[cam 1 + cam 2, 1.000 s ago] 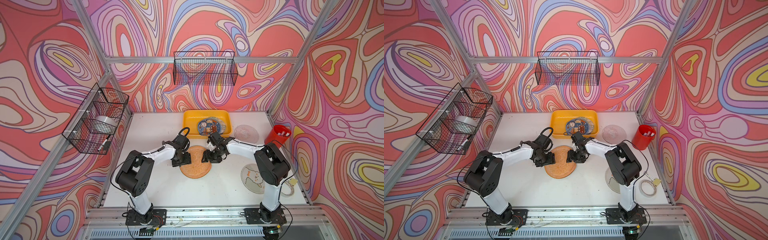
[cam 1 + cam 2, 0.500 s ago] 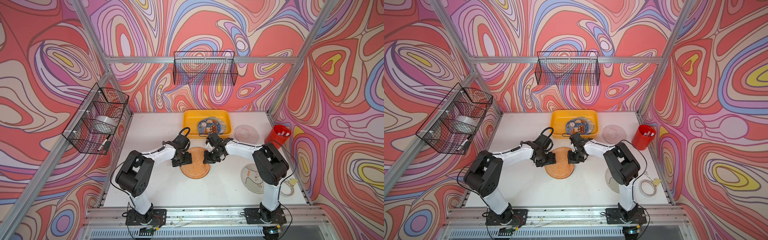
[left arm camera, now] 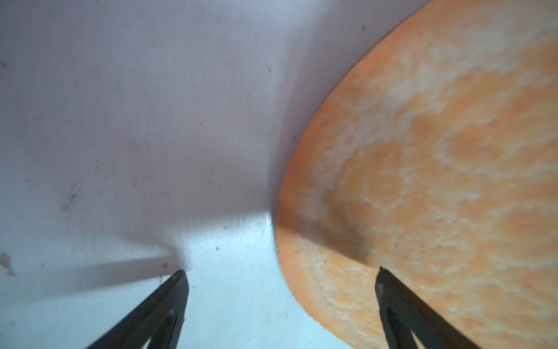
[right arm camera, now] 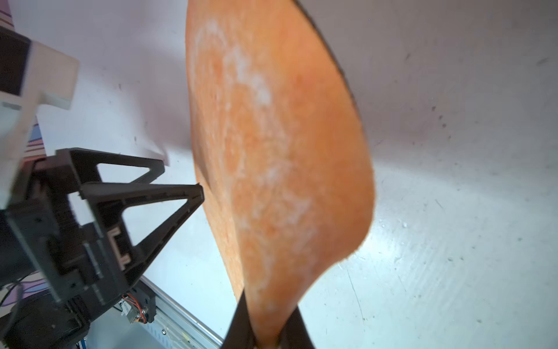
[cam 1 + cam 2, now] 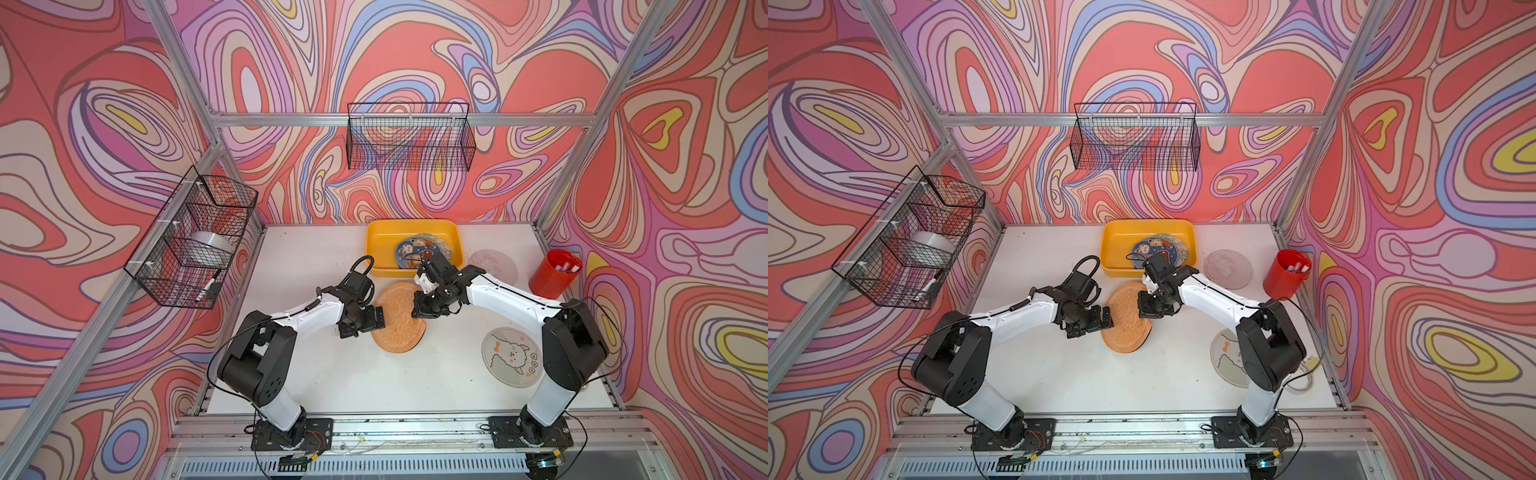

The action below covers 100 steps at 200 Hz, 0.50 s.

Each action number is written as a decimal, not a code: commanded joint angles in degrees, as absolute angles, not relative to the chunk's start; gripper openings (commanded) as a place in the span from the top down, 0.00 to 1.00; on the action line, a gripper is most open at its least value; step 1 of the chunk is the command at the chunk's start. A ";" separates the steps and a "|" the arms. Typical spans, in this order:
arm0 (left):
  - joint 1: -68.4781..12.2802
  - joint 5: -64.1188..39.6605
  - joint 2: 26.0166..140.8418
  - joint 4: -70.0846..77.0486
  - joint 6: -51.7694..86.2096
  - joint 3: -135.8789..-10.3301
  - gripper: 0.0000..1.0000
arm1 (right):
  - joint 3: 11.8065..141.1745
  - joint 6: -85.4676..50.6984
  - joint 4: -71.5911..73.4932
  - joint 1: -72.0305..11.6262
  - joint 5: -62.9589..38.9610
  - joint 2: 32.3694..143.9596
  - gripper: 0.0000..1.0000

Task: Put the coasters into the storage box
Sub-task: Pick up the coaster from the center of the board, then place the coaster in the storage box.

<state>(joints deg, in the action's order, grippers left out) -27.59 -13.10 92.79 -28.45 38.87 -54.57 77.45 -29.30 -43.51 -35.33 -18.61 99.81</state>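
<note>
While the right gripper (image 5: 420, 308) is clamped on the rim of the orange coaster (image 5: 400, 322), tilting that side up off the table (image 5: 332, 374), the left gripper (image 3: 280, 273) stands with jaws wide apart at the opposite rim. Best practice: lift the limp disc fully clear, carry it to the storage box (image 5: 380, 245) at the middle of the back edge, and release low over the coasters inside (image 5: 415, 254). A llama coaster (image 5: 513, 356) and a pale coaster (image 5: 493, 268) lie toward the right edge.
</note>
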 commanded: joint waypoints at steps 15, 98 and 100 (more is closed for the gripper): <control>-26.61 -13.54 90.40 -27.60 39.28 -53.03 0.00 | 86.37 -26.78 -48.56 -35.54 -15.02 99.24 1.00; -26.54 -14.58 90.09 -25.53 39.90 -51.30 0.00 | 115.25 -21.72 -52.62 -30.63 -14.26 115.77 1.00; -26.54 -14.57 90.09 -25.61 39.90 -51.32 0.00 | 115.87 -21.71 -52.60 -30.38 -14.35 116.20 1.00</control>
<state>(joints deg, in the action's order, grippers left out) -26.79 -14.17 91.31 -26.37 39.27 -52.01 110.26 -23.70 -51.03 -32.62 -14.96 111.70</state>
